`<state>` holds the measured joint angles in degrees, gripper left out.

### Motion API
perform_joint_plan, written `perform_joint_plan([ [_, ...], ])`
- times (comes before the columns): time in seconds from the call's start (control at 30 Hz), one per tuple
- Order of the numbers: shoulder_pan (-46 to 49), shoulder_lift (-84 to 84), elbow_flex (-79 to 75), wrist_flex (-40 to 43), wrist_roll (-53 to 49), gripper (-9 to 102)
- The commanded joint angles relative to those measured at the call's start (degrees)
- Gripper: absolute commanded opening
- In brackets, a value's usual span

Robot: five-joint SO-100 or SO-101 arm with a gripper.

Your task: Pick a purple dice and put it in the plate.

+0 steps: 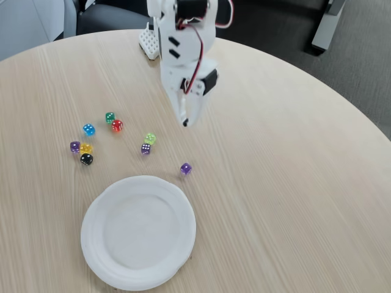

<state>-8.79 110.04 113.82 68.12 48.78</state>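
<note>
Three purple dice lie on the wooden table in the fixed view. One purple dice (186, 168) sits alone just above the plate's upper right rim and is the one closest to my gripper. Another (145, 149) rests beside a lime die, and a third (74, 146) is at the left of the cluster. The white paper plate (138, 235) lies at the front with nothing in it. My white gripper (185, 121) points down over bare table, above and beyond the lone purple dice, its fingers together and holding nothing.
Other dice are scattered left of the gripper: green (110, 117), red (117, 126), blue (88, 129), yellow (86, 148), black (87, 159) and lime (149, 138). The arm's white base (149, 41) stands at the table's far edge. Bare wood stretches to the right.
</note>
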Motion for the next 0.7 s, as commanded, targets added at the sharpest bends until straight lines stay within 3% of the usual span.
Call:
perform_joint_plan([
  [0.0, 0.53, -3.78, -5.71, 6.86, 1.05, 0],
  [0.17, 0.62, -8.7, -8.88, 12.57, -1.93, 0],
  [0.3, 1.58, -9.93, -8.26, 12.92, -11.51, 0],
  [0.53, 13.27, -11.43, -8.17, 12.04, -16.08, 0],
  [0.67, 17.05, -15.12, -8.17, 10.99, -19.25, 7],
])
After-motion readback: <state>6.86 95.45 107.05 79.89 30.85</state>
